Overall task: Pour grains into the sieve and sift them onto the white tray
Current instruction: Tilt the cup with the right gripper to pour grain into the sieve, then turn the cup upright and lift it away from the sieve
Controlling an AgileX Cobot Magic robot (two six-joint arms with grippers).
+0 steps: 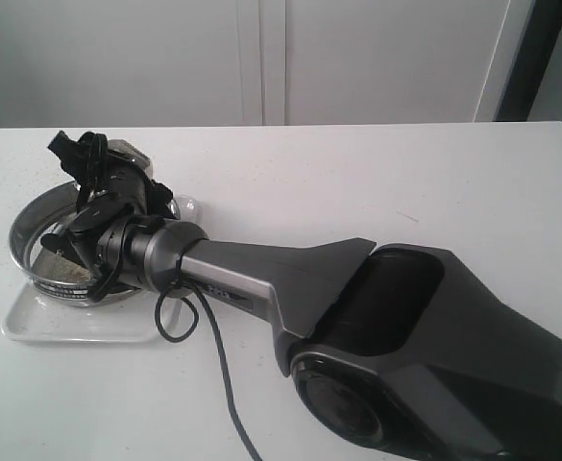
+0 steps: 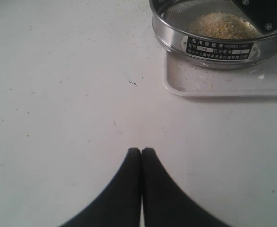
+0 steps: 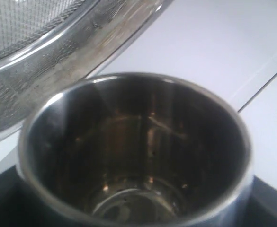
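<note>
The sieve [image 1: 29, 229] sits on the white tray [image 1: 69, 328] at the table's left. A heap of grains [image 2: 218, 26] lies on the sieve's mesh [image 3: 20, 21], and specks dot the tray [image 2: 223, 85]. My right gripper [image 1: 108, 171] reaches across over the sieve, shut on a small steel cup [image 3: 133, 156] that is tipped toward it. The cup's inside looks empty apart from a few specks. My left gripper [image 2: 141, 150] is shut on nothing above bare table, short of the tray and on the side of the sieve's label [image 2: 218, 47]. It does not show in the exterior view.
The right arm's dark body [image 1: 377, 307] stretches from the front right across the table, with a black cable [image 1: 218, 365] hanging from it. White cabinet doors [image 1: 261, 58] stand behind the table. Loose specks lie scattered on the tabletop [image 2: 133, 83].
</note>
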